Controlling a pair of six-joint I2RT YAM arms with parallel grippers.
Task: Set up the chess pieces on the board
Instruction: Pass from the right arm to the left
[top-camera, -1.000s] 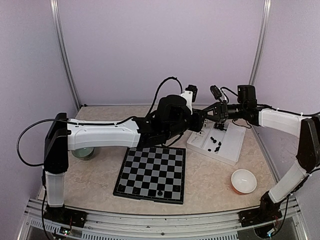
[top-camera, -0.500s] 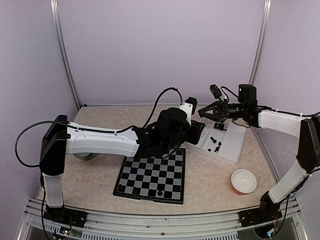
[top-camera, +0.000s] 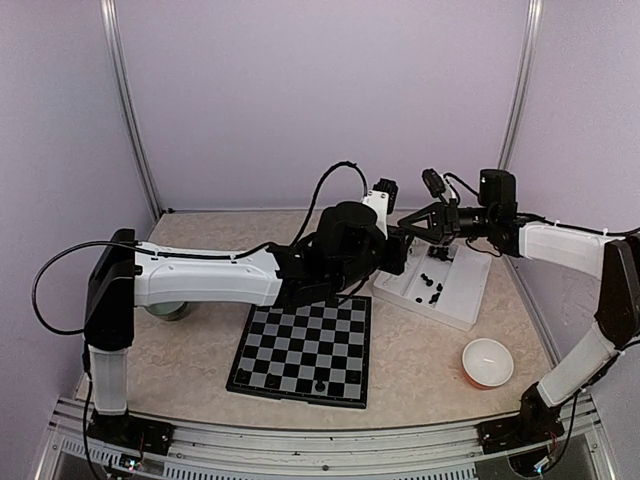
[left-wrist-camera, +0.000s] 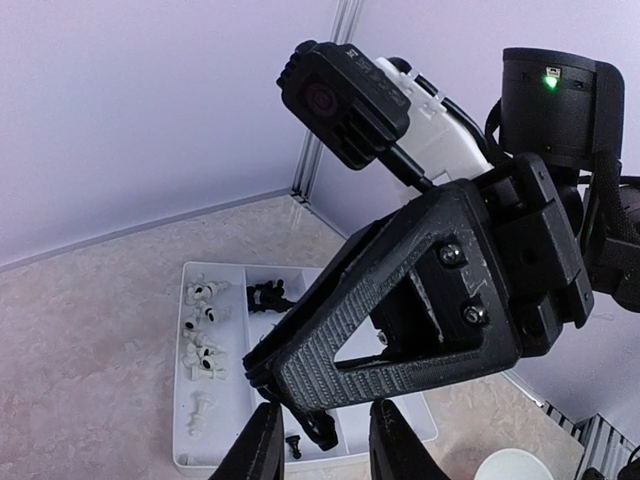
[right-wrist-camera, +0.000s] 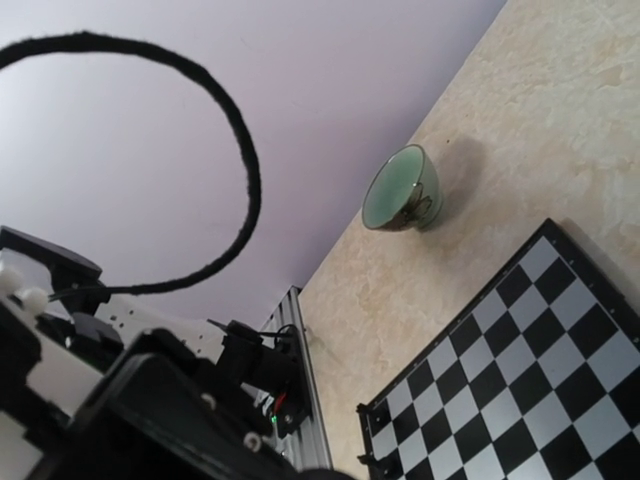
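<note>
Noted a beige marbled tabletop (top-camera: 430, 375) enclosed by plain lilac walls (top-camera: 320, 100) with slim aluminium corner posts (top-camera: 130, 120). Found a white rectangular plastic compartment tray (top-camera: 468, 288) lying at the far right, with a cluster of tiny white plastic figures (left-wrist-camera: 200, 345) in one outer compartment. Saw a small round orange bowl with a white inside (top-camera: 488, 362) near the tray, toward the front edge. Spotted a glossy green ceramic bowl (right-wrist-camera: 400, 190) at the left, well apart from both.
</note>
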